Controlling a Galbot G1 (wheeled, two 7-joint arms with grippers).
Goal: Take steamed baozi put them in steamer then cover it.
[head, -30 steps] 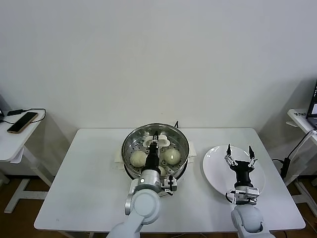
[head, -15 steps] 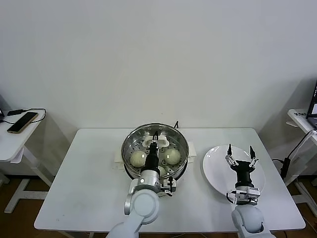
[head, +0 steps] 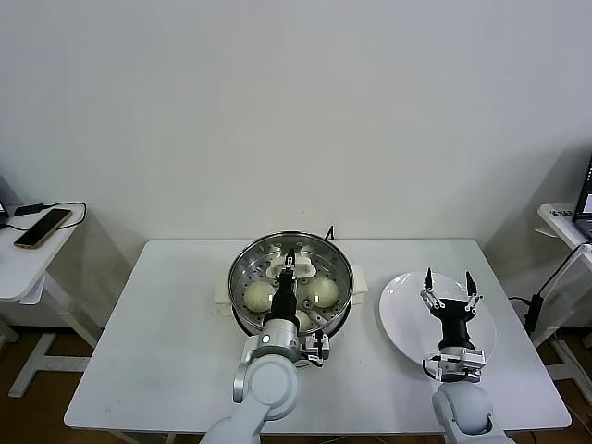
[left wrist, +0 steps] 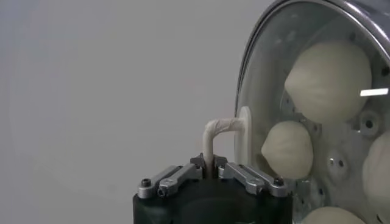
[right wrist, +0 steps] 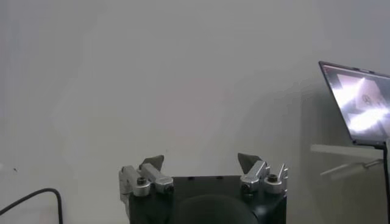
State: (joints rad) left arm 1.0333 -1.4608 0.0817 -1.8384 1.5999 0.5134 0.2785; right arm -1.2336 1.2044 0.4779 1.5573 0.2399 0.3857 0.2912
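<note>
The steamer [head: 242,264] stands at the middle back of the white table, with three baozi [head: 258,295] [head: 322,291] [head: 302,319] showing on its perforated tray. A clear glass lid [left wrist: 268,67] lies across its opening; I cannot tell whether it rests on the rim. My left gripper [head: 289,261] [left wrist: 209,163] is shut on the lid's white handle [left wrist: 220,129] over the steamer's centre. More baozi [left wrist: 326,73] show through the glass. My right gripper [head: 448,282] [right wrist: 201,161] stands open and holds nothing above the white plate [head: 400,319].
A side table at the far left carries a phone [head: 41,228] and a cable. Another stand with a laptop [right wrist: 359,103] is at the far right. Bare tabletop [head: 157,342] lies left of and in front of the steamer.
My left gripper and the lid handle have shifted very slightly over the steamer. The right arm has not moved.
</note>
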